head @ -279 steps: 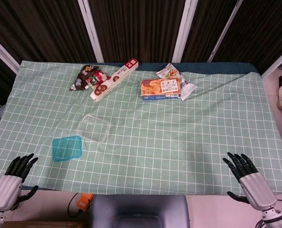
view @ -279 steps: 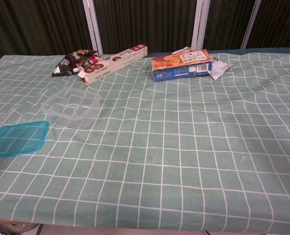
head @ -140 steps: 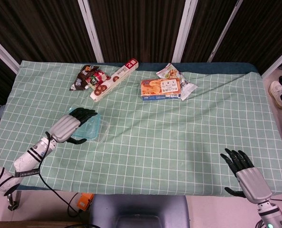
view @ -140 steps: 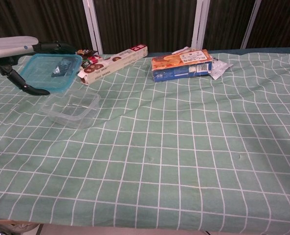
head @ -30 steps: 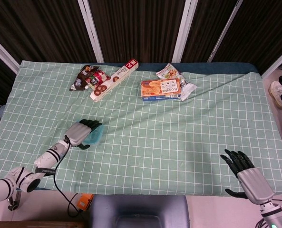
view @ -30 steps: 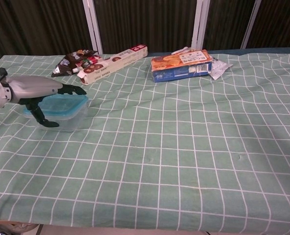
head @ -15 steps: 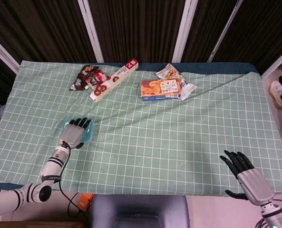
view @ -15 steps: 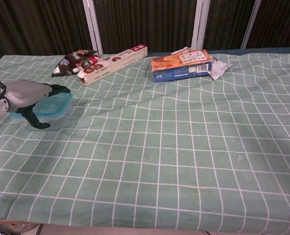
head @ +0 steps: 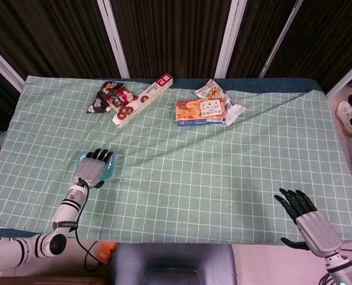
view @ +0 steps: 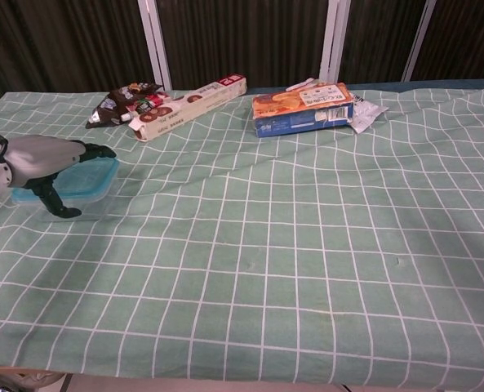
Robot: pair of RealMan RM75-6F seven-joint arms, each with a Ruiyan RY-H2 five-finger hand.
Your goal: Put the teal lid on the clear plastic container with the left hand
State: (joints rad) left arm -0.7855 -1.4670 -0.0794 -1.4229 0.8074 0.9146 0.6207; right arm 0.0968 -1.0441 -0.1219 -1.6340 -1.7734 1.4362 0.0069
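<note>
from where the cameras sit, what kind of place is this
Probably a robot test bench dressed as a kitchen table, not a home: a green checked tablecloth, snack packs and a biscuit box at the back, dark curtains behind, and robot hands working a food container.

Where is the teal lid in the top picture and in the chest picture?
Head view: the lid sits at the left, mostly under the left hand, below the snack bags.
Chest view: the lid is at the far left edge, on the container, with the left hand on top.
Shared landmark: the orange biscuit box at the back of the table.
</note>
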